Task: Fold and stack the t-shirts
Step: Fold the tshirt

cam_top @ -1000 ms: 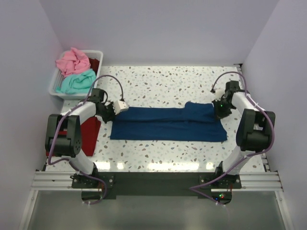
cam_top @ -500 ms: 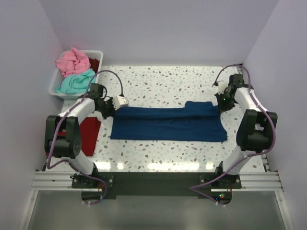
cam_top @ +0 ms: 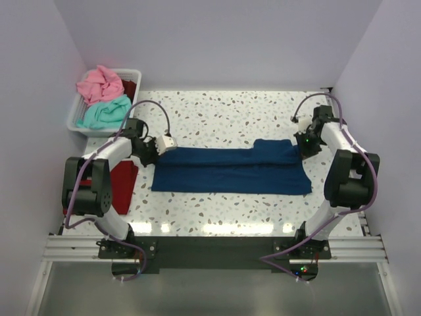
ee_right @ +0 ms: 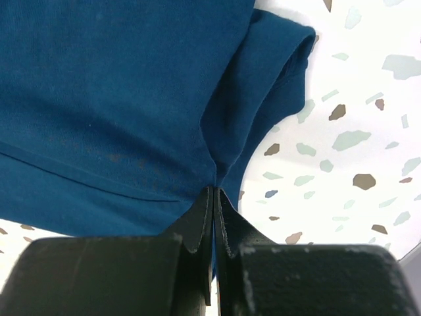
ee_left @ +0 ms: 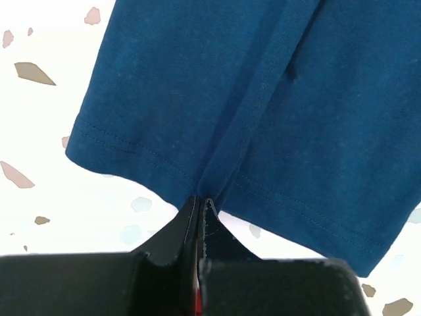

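Observation:
The navy blue t-shirt (cam_top: 230, 169) lies as a long folded band across the middle of the table. My left gripper (cam_top: 155, 151) is shut on its hem at the left end; the left wrist view shows the cloth (ee_left: 250, 99) pinched at the fingertips (ee_left: 191, 214). My right gripper (cam_top: 302, 146) is shut on the shirt's far right corner, with the cloth (ee_right: 131, 99) bunched at the jaws in the right wrist view. The printed picture is hidden. A dark red shirt (cam_top: 122, 184) lies at the table's left edge. Pink (cam_top: 99, 83) and teal (cam_top: 105, 112) shirts sit in the basket.
The white plastic basket (cam_top: 77, 129) stands at the far left corner of the speckled table (cam_top: 217, 112). Purple walls close in the table on three sides. The arm bases sit on a black rail along the near edge.
Both grippers have lifted the shirt's far edge slightly away from me. The right gripper moved toward the far right, and the cloth between them is drawn tauter.

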`<state>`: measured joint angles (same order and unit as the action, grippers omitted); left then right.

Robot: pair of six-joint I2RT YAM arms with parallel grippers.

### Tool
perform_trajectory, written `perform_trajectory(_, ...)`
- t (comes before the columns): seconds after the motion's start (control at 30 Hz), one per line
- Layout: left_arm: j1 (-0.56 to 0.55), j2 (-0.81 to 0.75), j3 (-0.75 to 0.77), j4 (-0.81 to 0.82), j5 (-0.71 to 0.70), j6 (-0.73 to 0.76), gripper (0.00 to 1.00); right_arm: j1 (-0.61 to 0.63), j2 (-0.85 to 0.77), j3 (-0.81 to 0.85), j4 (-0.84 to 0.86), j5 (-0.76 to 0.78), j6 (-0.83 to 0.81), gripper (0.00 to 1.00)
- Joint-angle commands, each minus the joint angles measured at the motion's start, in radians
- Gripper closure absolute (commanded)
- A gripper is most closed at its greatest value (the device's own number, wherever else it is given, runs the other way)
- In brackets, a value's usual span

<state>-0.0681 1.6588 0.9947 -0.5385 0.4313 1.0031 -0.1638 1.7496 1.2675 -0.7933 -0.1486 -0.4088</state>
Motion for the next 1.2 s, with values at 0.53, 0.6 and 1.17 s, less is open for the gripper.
perform_trajectory(0.53, 0.004, 0.180, 0.423, 0.294, -0.049, -0.297, 1.00, -0.009, 0.235, 0.543, -0.061, -0.058, 0.117, 1.00)
perform_trajectory(0.6, 0.004, 0.170, 0.401, 0.330, -0.055, -0.296, 1.00, -0.009, 0.232, 0.547, -0.061, -0.065, 0.119, 1.00)
perform_trajectory(1.17, 0.036, 0.047, 0.186, 0.270, -0.034, -0.150, 1.00, -0.009, 0.065, 0.343, -0.087, -0.054, 0.036, 1.00)
